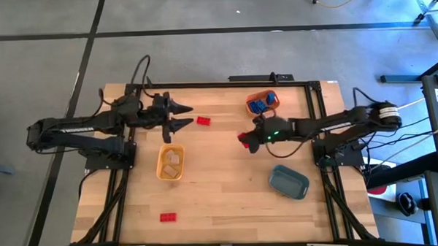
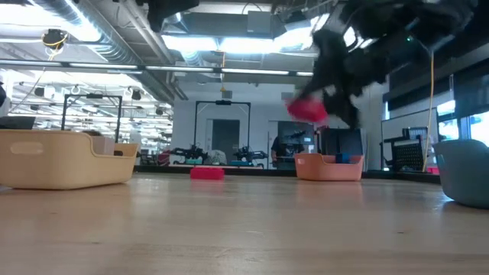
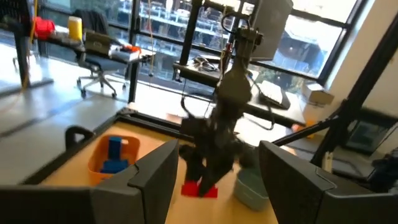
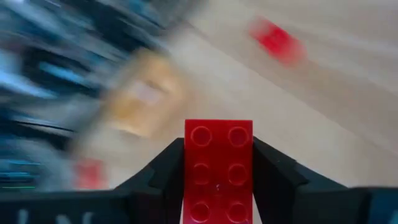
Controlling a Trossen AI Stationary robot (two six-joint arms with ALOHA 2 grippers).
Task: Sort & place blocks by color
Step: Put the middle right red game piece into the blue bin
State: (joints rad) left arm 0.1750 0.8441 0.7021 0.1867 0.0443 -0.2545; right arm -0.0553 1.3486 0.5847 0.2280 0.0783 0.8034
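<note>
Right now a red block (image 4: 218, 171) is sitting clamped between the right gripper's (image 1: 246, 139) two fingers, studs facing the wrist camera, and it is hanging clear above the table (image 1: 228, 188) near the middle. From the low view the block is showing as a red blur under the dark arm. At about twelve o'clock from it, the orange tray (image 1: 263, 102) is holding blue blocks (image 1: 260, 105). At about five o'clock the slate-blue tray (image 1: 289, 181) is lying near the table's right edge. At nine o'clock the yellow tray (image 1: 170, 163) is holding beige blocks (image 1: 173, 160). A second red block (image 1: 203, 121) is lying on the wood at ten o'clock, just beside the left gripper (image 1: 186, 116), whose fingers are standing apart with nothing between them. A third red block (image 1: 168, 217) is lying well apart at seven o'clock, near the front edge.
</note>
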